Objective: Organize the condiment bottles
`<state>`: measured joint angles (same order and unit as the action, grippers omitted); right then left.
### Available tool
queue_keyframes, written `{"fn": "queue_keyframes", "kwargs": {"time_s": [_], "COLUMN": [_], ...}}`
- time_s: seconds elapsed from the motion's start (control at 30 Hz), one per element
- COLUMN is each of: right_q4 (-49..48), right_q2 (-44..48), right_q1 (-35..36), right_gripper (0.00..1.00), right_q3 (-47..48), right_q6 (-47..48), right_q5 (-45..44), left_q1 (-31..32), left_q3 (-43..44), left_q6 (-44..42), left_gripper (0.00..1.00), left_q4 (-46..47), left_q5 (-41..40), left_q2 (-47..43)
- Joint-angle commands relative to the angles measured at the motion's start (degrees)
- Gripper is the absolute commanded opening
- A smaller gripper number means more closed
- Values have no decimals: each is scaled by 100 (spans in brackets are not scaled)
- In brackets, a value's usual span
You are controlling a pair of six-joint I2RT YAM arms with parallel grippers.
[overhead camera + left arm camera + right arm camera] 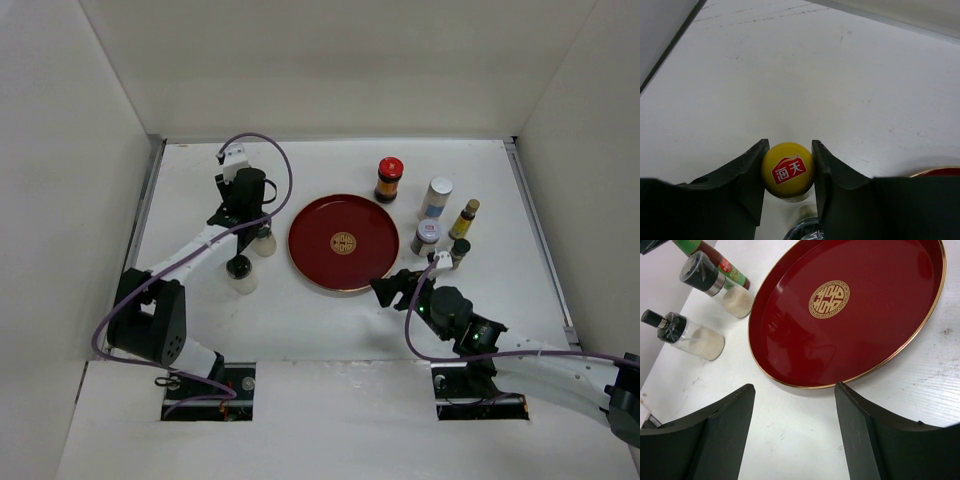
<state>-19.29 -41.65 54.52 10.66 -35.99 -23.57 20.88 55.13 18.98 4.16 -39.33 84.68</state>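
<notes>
The left gripper (788, 151) clamps a yellow-capped bottle (788, 172) whose cap reads 海天.

The white table (330, 320) holds a round red tray (315, 225) in the middle, with a gold mark on it. Right of the tray stand five little things. Far back is a dark jar with a red lid (389, 180). To its right is a white shaker (435, 197). A thin bottle with a yellow cap (464, 218) is nearer. A jar with a silver lid (426, 236) is just beside the tray, and a small dark-capped bottle (460, 250) stands to its right. Left of the tray are a far black-topped shaker (264, 242), a near black-topped shaker (240, 272) and a bottle with a round yellow top (787, 170).
</notes>
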Motion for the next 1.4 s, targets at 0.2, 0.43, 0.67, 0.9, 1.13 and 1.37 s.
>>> {"fn": "queue_keyframes", "kwargs": {"time_s": [0.2,0.43,0.67,0.9,1.13,1.37], "right_q4": [-119,-119,-145,-128,-101,-101], "right_q2": [-115,-54,183,201,289,245], "right_q1": [72,72,36,-16,-16,-16], "right_gripper": [72,72,72,74,74,74], "right_q3": [183,165,68,51,16,16], "right_q6": [-5,-5,-14,-31,-40,-40], "right_q5": [-86,-95,-104,-148,-183,-183], "left_q1": [-54,121,657,1571,1967,2082], "left_q3": [181,1288,2001,2361,2862,2828], "left_q6": [62,-386,-483,-466,-466,-457], "left_gripper": [20,19,19,19,19,19], "left_q4": [515,603,586,708,814,989], "left_q5": [-171,-180,66,189,321,347], "left_q2": [-531,-471,-93,425,1251,1674]}}
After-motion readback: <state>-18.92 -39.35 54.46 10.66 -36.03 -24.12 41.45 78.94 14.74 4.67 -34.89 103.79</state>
